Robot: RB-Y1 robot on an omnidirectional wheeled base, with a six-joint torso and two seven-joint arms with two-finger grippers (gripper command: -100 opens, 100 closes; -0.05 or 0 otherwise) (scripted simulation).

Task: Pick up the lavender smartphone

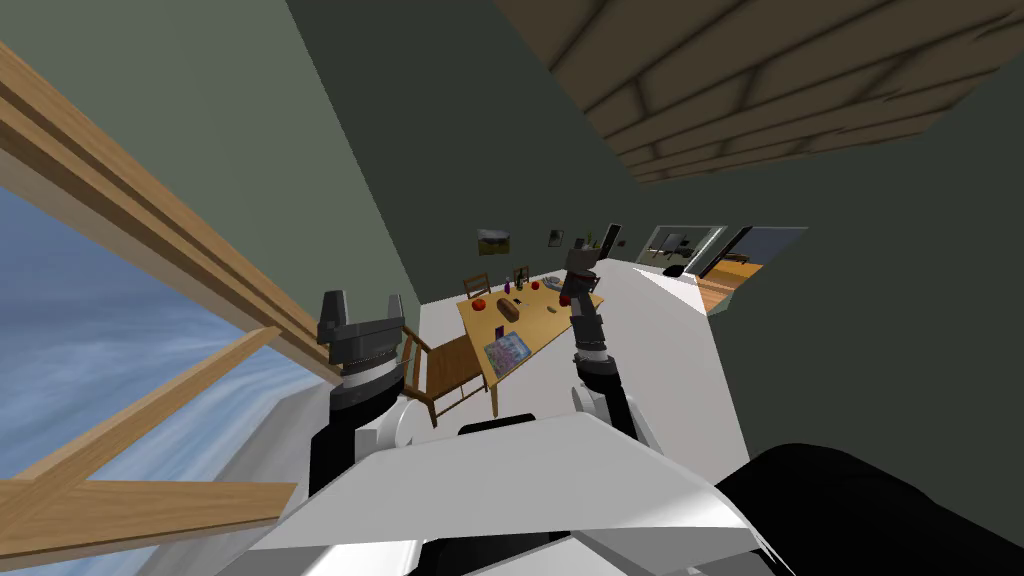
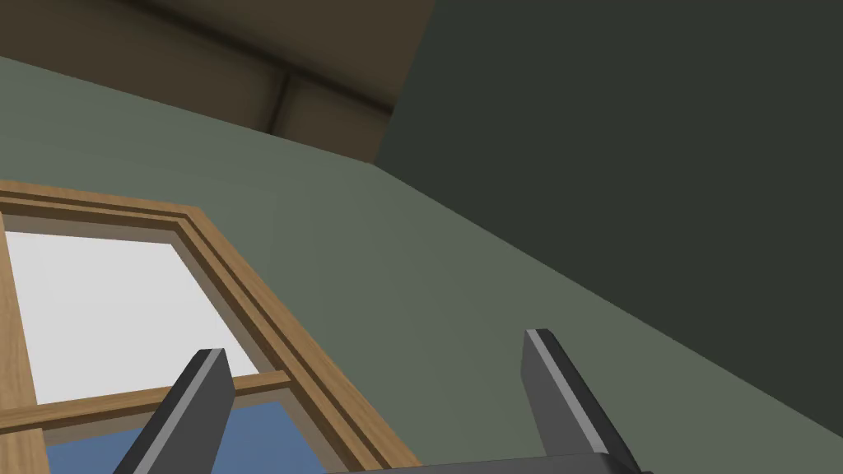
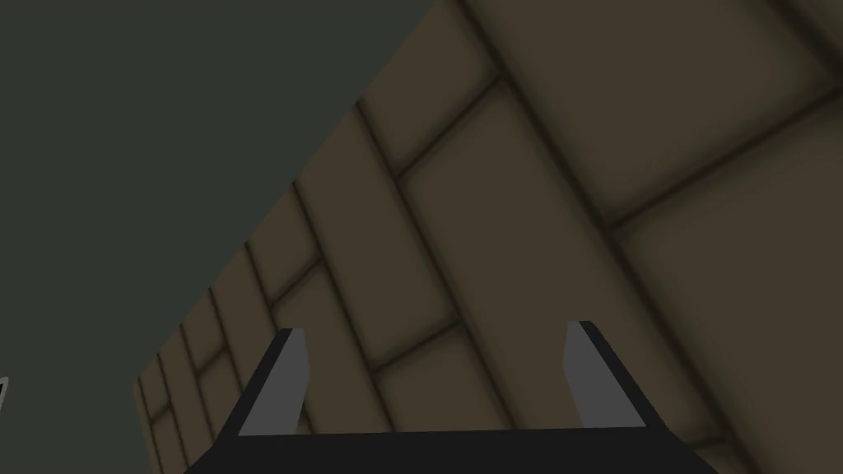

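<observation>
Standing well back from a wooden table (image 1: pixel 548 328) that is sitting just left of the frame's centre in the head view, I am holding both arms raised. The left gripper (image 1: pixel 362 308) is showing at centre left, close to the window frame (image 1: pixel 150 260), with its two fingers spread wide and nothing between them. The right gripper (image 1: pixel 597 240) is pointing upward just right of centre, over the table's far end; its wrist view is showing the fingers equally far apart and gripping nothing. The lavender smartphone (image 1: pixel 499 331) is appearing as a tiny purple patch lying on the tabletop, between a brown loaf-shaped thing (image 1: pixel 510 309) and a colourful book (image 1: pixel 507 352), though it is too small to make out any detail. Both grippers are hanging well apart from it. A wooden chair (image 1: pixel 440 370) is standing at the table's near left side.
</observation>
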